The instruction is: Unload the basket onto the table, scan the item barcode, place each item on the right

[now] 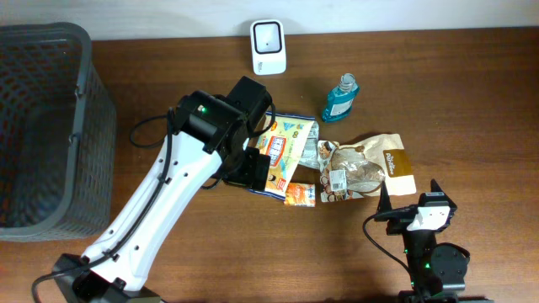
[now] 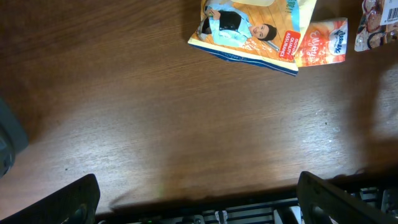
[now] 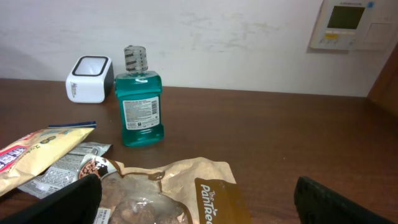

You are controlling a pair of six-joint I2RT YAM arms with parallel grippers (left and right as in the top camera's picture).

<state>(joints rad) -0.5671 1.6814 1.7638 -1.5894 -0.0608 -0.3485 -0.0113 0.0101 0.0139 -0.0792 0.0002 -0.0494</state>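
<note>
Left pincer [image 2: 198,180] gapes wide, short of the snack packet [image 2: 249,28].

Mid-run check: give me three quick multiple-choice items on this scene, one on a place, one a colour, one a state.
1. Where is the white scanner?
A. at the far edge of the table, left of the bottle
B. in the basket
C. beside the right arm
2. What colour is the bottle's liquid?
A. red
B. teal
C. clear
3. How do the left arm's jaws stand?
A. shut on a packet
B. open, holding nothing
C. shut, empty
Answers: 1 A, overhead shows it by the wall; 2 B, the right wrist view shows teal; 3 B, the left wrist view shows them wide apart, nothing between.
</note>
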